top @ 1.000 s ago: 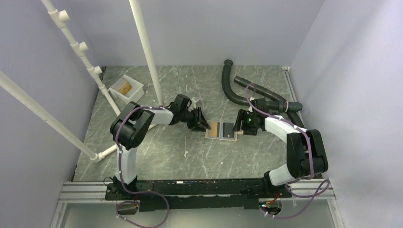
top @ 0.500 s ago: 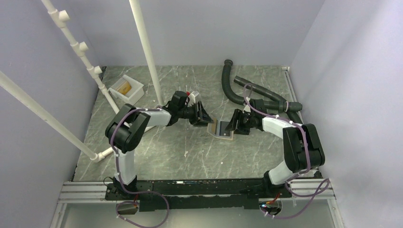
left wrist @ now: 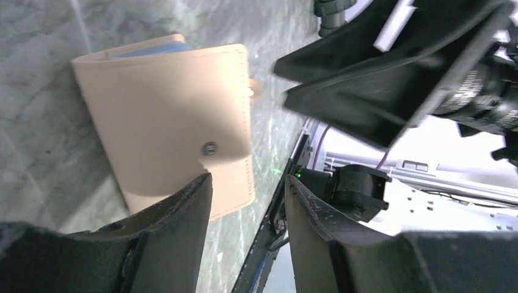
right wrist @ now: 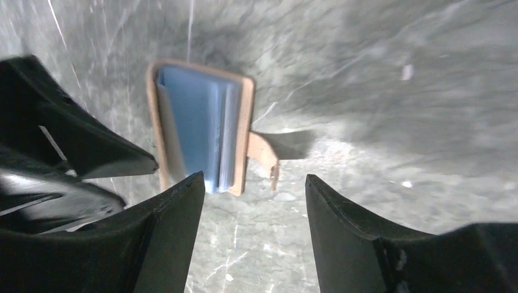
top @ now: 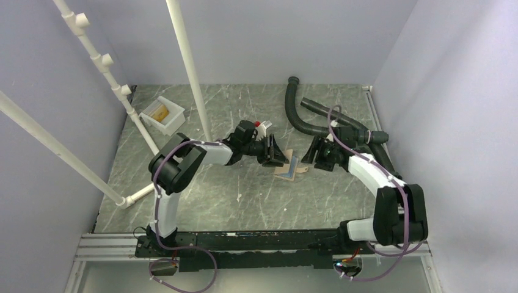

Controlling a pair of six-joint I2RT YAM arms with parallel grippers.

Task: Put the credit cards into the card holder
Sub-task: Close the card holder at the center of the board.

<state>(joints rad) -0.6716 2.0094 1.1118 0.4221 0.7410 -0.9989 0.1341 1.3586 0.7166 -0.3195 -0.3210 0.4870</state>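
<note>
Nearest to me are the two arm bases, and both arms reach out over the grey, marble-look counter [top: 244, 201].

In the middle lies the small, flat, tan-brown folding card holder [top: 292, 168]. It sits on the counter between the two claws, half folded. From above, its long side seems to run slanted, about from 7 o'clock to 1 o'clock.

The left claw [top: 273, 154] has its jaws apart and holds nothing. From this claw the card holder lies at about 4 o'clock, just beside it. In the left wrist view mostly the tan back shows.

The right claw [top: 316, 154] is also spread wide and grasps nothing. From it the card holder lies at about 8 o'clock, near but not touching. In the right wrist view the open side faces this claw. I can see the pale blue inside, and the little snap tab [right wrist: 262, 157] sticks out at 3 o'clock.

I think the left claw is a tiny bit nearer, but the open mouth points at the right one.

I see no loose credit cards on the counter. Thin layers show inside the fold, but I cannot tell if they are cards.

Farther back, at 10 o'clock, stands a white plastic tray [top: 170, 124] with something golden-brown in it. It is too small to name. At 1 o'clock lie the black hoses [top: 305, 119].
</note>
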